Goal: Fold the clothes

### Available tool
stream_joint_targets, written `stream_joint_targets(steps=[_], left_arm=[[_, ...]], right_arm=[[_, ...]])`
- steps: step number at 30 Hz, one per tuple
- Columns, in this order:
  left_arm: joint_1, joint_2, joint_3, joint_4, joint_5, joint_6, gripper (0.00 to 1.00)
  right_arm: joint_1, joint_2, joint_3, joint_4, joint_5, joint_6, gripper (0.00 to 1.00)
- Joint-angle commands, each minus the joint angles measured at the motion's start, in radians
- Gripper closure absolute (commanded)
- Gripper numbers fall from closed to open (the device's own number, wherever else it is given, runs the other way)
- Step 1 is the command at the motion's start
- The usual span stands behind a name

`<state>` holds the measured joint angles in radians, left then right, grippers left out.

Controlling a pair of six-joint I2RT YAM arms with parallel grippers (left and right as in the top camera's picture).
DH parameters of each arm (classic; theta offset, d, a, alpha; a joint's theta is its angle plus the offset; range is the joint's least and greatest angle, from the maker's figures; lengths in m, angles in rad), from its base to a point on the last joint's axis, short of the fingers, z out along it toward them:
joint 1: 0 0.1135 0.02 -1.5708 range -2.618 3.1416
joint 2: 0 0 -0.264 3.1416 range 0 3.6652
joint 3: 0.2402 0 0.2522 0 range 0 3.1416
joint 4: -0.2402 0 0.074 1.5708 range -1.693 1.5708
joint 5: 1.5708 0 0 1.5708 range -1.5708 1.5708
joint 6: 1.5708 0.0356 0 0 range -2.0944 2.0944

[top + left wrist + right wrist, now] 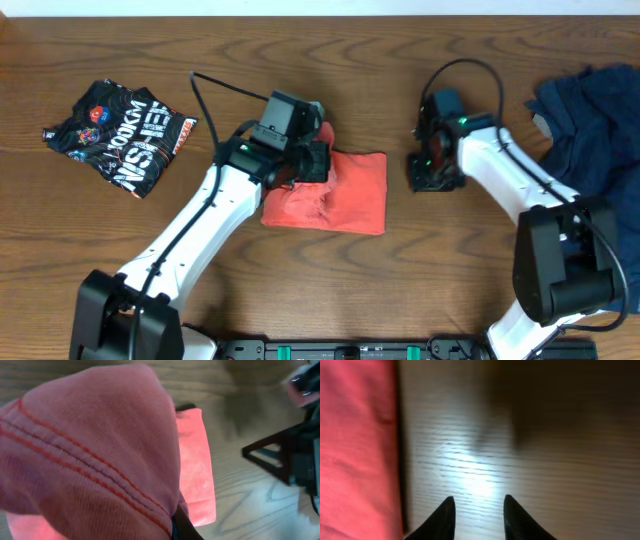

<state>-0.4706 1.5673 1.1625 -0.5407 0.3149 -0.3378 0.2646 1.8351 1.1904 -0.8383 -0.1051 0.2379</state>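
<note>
Folding the soft coral-red T-shirt (345, 195), a near-rectangle on the brown wooden tabletop (330, 60).
Left hand (312, 160) pinches its lifted hem (90, 460); right hand (435, 172) sits beside, parted, empty; next, probably lay that flap flat.

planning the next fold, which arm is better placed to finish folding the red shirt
Left, probably: the left end effector grips a raised fold of the red shirt, while the right end effector is open over bare table beside it.
</note>
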Motion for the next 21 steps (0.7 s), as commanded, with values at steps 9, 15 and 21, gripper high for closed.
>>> stream_joint_targets(steps=[9,15,21], left_arm=[[-0.063,0.071,0.016,0.010,0.007,-0.017,0.94],[-0.096,0.073,0.016,0.034,0.007,-0.032,0.87],[-0.135,0.073,0.016,0.137,0.026,-0.094,0.56]], right_arm=[[0.064,-0.016,-0.092,0.105,-0.028,0.084,0.70],[0.064,-0.016,-0.092,0.105,-0.034,0.084,0.70],[0.063,-0.016,-0.092,0.088,-0.031,0.058,0.67]])
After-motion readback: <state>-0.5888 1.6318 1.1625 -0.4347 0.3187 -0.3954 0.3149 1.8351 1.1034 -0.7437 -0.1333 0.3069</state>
